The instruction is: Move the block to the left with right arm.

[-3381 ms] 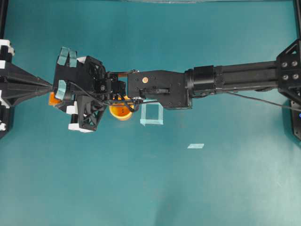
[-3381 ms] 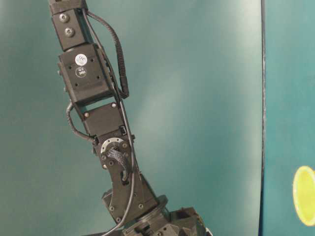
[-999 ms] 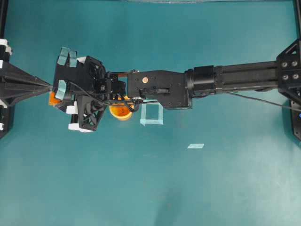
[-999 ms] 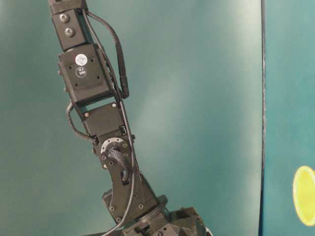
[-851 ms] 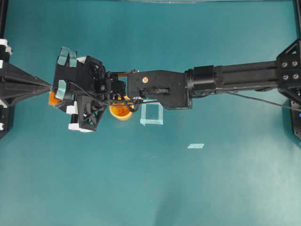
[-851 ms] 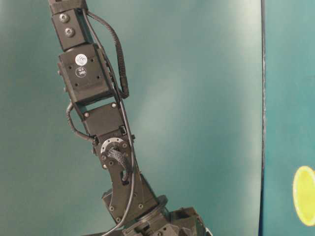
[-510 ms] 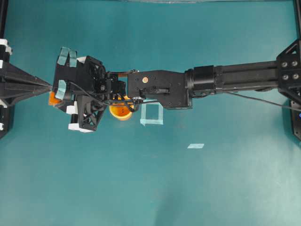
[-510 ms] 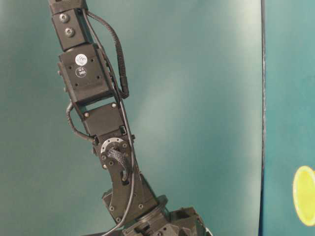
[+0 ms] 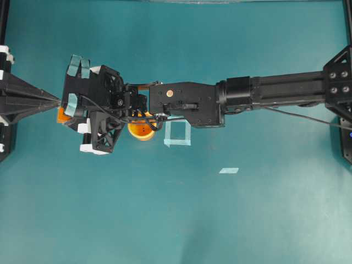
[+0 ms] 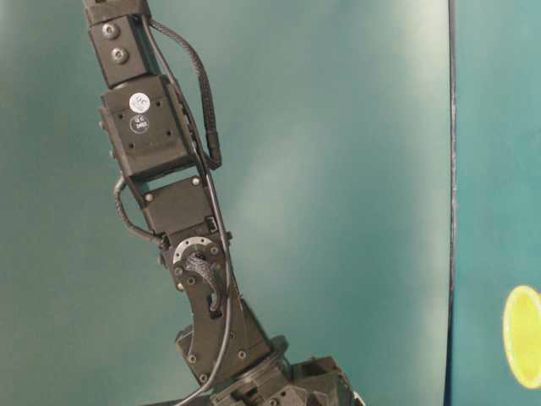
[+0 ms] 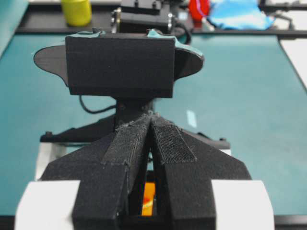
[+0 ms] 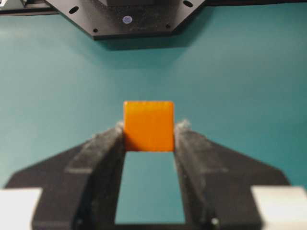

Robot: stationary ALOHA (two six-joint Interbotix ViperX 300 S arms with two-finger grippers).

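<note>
The right hand (image 12: 148,139) pinches the block (image 12: 148,125) between its fingertips at the far left of the teal surface (image 9: 176,220), nearly touching the left hand (image 11: 149,120), whose fingers are pressed together. Under the right arm (image 9: 264,93), partly hidden, sit what looks like an orange cup (image 9: 142,132) and a tape square (image 9: 177,135).

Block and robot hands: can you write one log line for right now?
block: between right gripper fingers, far left | right gripper: shut on block | left gripper: shut, empty
</note>
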